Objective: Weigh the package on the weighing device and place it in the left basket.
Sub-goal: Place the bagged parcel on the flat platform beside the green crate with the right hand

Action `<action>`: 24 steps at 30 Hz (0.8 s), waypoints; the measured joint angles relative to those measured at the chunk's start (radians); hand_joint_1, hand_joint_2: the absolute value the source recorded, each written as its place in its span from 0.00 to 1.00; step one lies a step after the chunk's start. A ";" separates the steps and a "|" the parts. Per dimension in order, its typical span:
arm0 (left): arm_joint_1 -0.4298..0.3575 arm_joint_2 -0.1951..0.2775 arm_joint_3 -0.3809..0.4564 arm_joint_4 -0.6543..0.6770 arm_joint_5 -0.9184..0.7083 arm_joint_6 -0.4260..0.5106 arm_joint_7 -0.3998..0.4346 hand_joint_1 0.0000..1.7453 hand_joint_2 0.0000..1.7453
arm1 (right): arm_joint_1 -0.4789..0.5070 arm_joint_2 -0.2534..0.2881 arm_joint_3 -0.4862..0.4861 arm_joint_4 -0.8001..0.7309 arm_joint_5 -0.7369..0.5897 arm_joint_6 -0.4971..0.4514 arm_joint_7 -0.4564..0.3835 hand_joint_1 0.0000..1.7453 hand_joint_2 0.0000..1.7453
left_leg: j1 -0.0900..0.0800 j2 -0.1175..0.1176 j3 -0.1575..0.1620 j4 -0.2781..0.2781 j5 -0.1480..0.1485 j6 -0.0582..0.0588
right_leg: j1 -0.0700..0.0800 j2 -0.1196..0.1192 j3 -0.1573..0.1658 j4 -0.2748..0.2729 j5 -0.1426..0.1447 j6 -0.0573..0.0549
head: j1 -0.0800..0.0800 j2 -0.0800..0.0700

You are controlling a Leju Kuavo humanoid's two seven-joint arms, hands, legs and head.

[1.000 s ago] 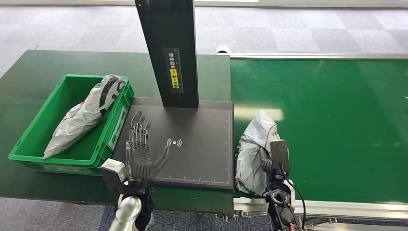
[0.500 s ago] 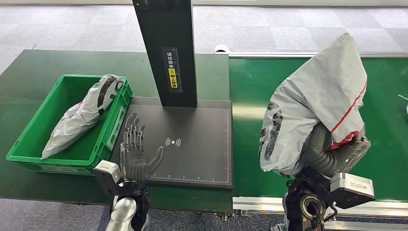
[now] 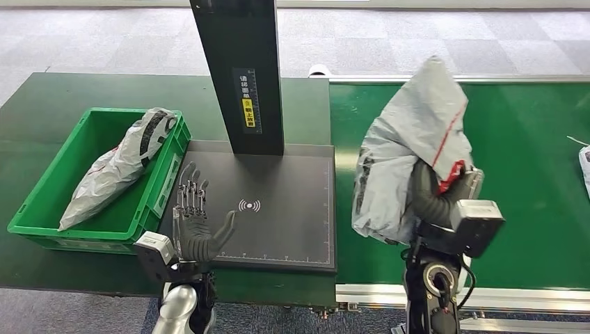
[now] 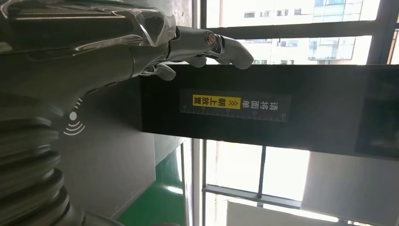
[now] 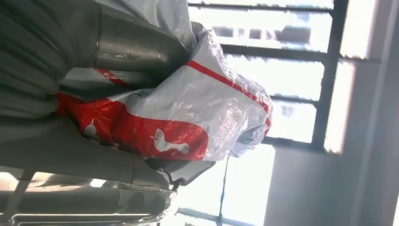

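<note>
My right hand (image 3: 433,191) grips a grey plastic package (image 3: 407,142) with red and black print and holds it up above the green conveyor, just right of the black weighing plate (image 3: 278,223). In the right wrist view the package (image 5: 197,108) is clamped between the thumb and fingers (image 5: 131,47). My left hand (image 3: 196,226) hovers open, fingers spread, over the plate's front left corner; the left wrist view shows its fingers (image 4: 207,44) before the black scanner column (image 4: 282,110). The green basket (image 3: 42,202) stands left of the plate with another grey package (image 3: 115,170) inside.
The scanner column (image 3: 240,69) rises from the back of the plate. The green conveyor belt (image 3: 536,181) stretches to the right, with a white item (image 3: 583,161) at its right edge. A dark green table (image 3: 56,94) carries the basket.
My right hand lifted the package from the belt, raised it high, and has now shifted it left toward the weighing plate. The left hand has stayed put.
</note>
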 joint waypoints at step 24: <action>-0.019 0.001 -0.051 0.041 0.046 0.037 0.000 0.00 1.00 | -0.290 0.102 0.121 0.916 0.168 0.112 -0.031 0.77 1.00 | 0.001 -0.004 -0.003 0.000 0.002 0.000 | 0.001 -0.003 -0.003 0.000 0.001 0.000 | 0.000 0.000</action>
